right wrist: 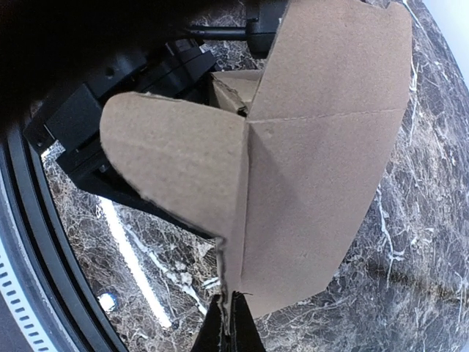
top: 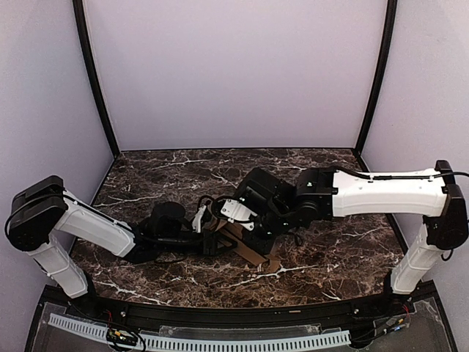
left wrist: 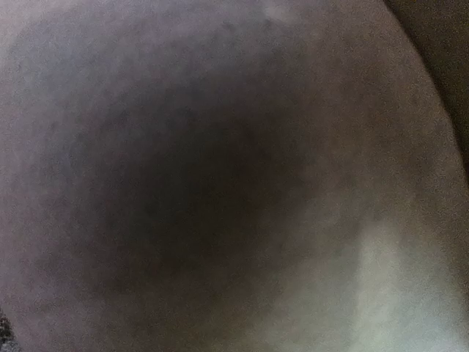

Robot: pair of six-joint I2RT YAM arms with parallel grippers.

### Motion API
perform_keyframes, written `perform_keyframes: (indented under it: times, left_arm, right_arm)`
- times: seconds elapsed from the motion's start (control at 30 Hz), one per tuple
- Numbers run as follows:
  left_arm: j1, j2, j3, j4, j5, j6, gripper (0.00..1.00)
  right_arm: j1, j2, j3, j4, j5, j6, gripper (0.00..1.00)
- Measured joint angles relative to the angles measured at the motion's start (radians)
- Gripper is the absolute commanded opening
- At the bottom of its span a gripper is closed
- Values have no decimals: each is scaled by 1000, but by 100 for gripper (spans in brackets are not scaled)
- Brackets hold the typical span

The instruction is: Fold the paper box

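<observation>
Partly folded brown paper box near the centre of the marble bench, slightly toward 6 o'clock. The right pincer, reaching from 3 o'clock, is clamped on a flap's edge. The left pincer sits at the box's 9 o'clock; whether it is apart or together cannot be told.

Soft, even light is falling across the top view, leaving the pale walls bright and the dark marble desk sharp. The left wrist view is showing only grey-brown blur, darkening toward its middle. In the right wrist view the paper box is looking crisp and well lit, one flap shading a panel, while the upper left corner is sinking into black and the edges are bowing.
</observation>
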Motion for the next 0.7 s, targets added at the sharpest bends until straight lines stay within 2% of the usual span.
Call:
perform_keyframes:
  times: [0.17,0.37,0.53,0.7]
  left_arm:
    - [-2,-22,-97,44,-34,-23,44]
    - [-2,-170,-218,-44,-66,-31,45]
    - [-2,-345,-278,-178,-84,-32,48]
    - [-2,-615,-278,-435,-155,5,51]
  right_arm:
    - [5,46,14,-5,24,-35,0]
    - [5,87,23,-5,58,-69,0]
    - [6,135,34,-5,84,-100,0]
    - [18,190,44,-11,103,-132,0]
